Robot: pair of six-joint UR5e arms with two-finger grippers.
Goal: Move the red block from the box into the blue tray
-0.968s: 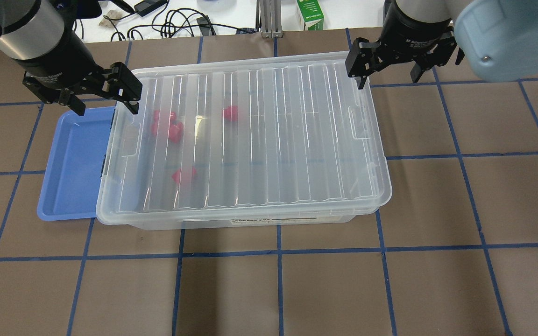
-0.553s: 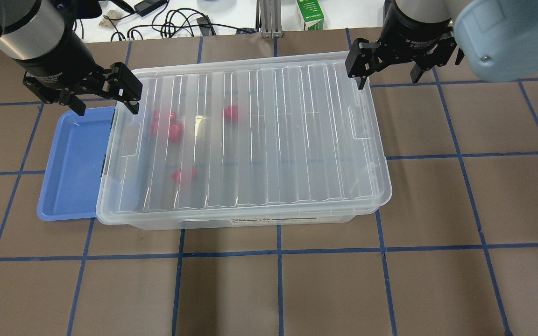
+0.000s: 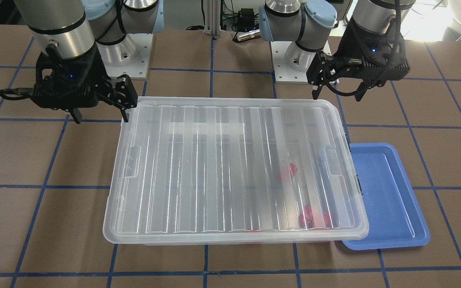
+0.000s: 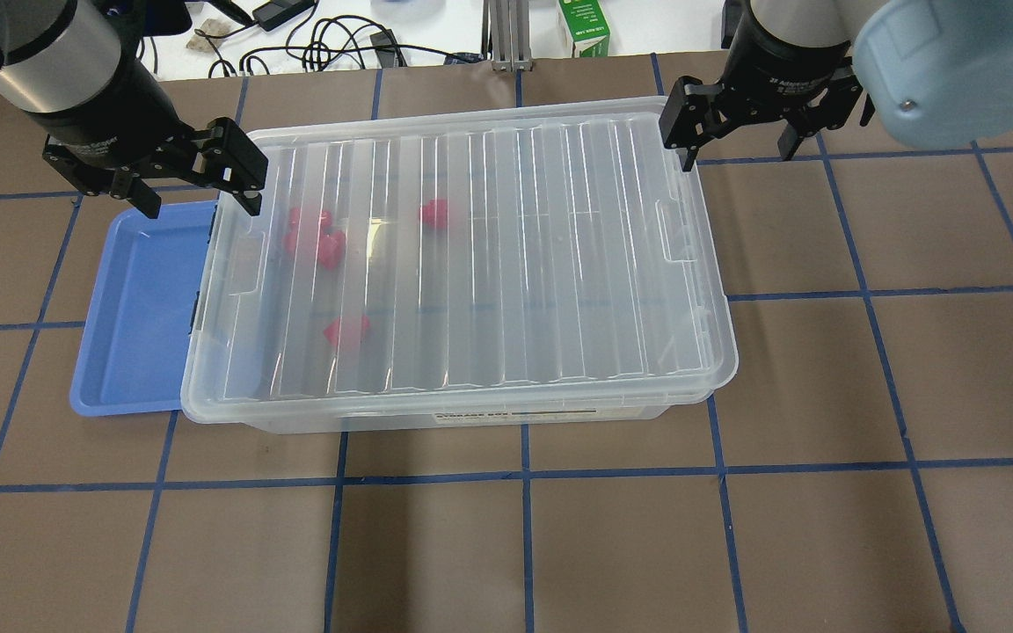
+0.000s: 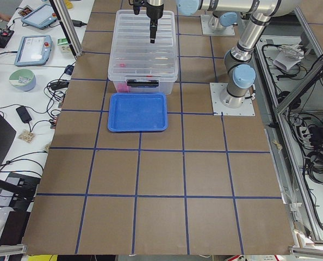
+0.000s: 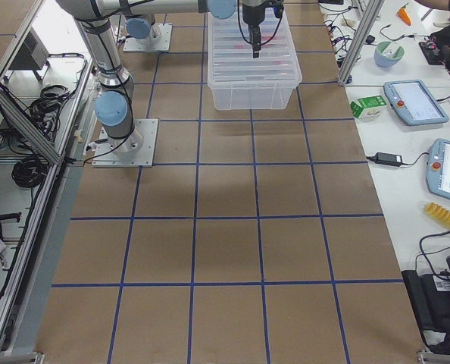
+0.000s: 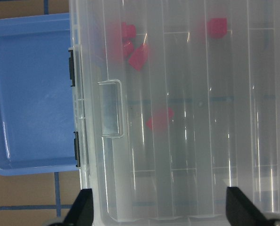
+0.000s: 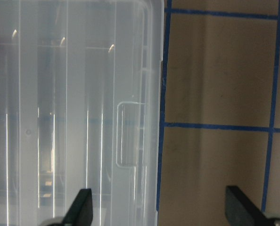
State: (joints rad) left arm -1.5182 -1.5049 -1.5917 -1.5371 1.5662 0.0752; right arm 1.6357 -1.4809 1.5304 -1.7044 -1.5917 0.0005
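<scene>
The box (image 4: pixel 506 264) is a clear bin with its ribbed lid shut. Several red blocks lie inside near its left end, one of them apart from the others (image 4: pixel 346 331) and also in the left wrist view (image 7: pixel 160 118). The blue tray (image 4: pixel 142 308) lies empty against the box's left end. My left gripper (image 4: pixel 199 195) is open above the box's far left corner and the tray's far edge. My right gripper (image 4: pixel 739 154) is open above the box's far right corner. Neither holds anything.
A green carton (image 4: pixel 584 26) and cables (image 4: pixel 322 44) lie on the white bench beyond the table's far edge. Blue tape lines grid the brown table. Dark latches (image 7: pixel 72 68) sit on the box's tray-side wall.
My right gripper has shifted slightly downward. The left gripper, box, tray and blocks have not moved.
</scene>
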